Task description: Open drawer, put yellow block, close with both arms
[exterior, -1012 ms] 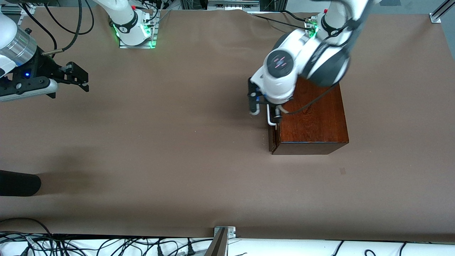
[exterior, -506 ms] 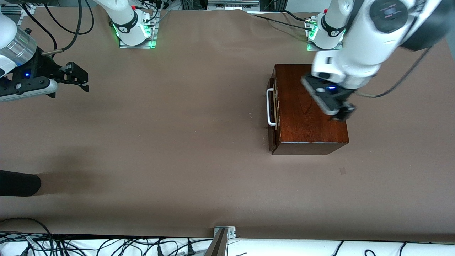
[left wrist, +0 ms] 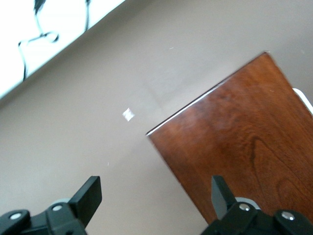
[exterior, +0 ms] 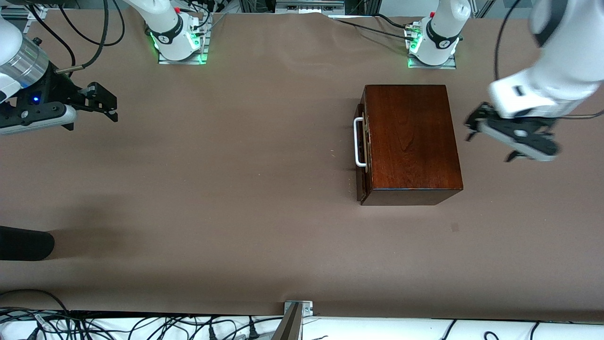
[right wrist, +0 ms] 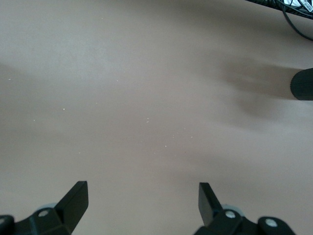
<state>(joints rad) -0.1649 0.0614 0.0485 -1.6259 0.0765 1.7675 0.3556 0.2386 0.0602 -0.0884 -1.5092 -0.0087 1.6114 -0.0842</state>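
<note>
The dark reddish-brown wooden box [exterior: 410,141] sits on the table in front of the left arm's base. Its drawer is pushed in, with the white loop handle [exterior: 359,141] on the side facing the right arm's end. My left gripper [exterior: 488,141] is open and empty in the air, over the table beside the box toward the left arm's end. Its wrist view shows the box top [left wrist: 244,142] and bare table between the fingers [left wrist: 93,188]. My right gripper [exterior: 107,101] is open and empty, waiting over the right arm's end of the table; its wrist view shows mostly table. The yellow block is out of view.
A black rounded object [exterior: 23,243] pokes in at the table edge at the right arm's end and also shows in the right wrist view [right wrist: 302,84]. A small mark [exterior: 454,227] lies on the brown table cover nearer the camera than the box. Cables run along the near edge.
My left gripper has left the drawer handle, swung up over the box top and out past it toward the left arm's end. The drawer stays pushed in. The right arm has not moved.
</note>
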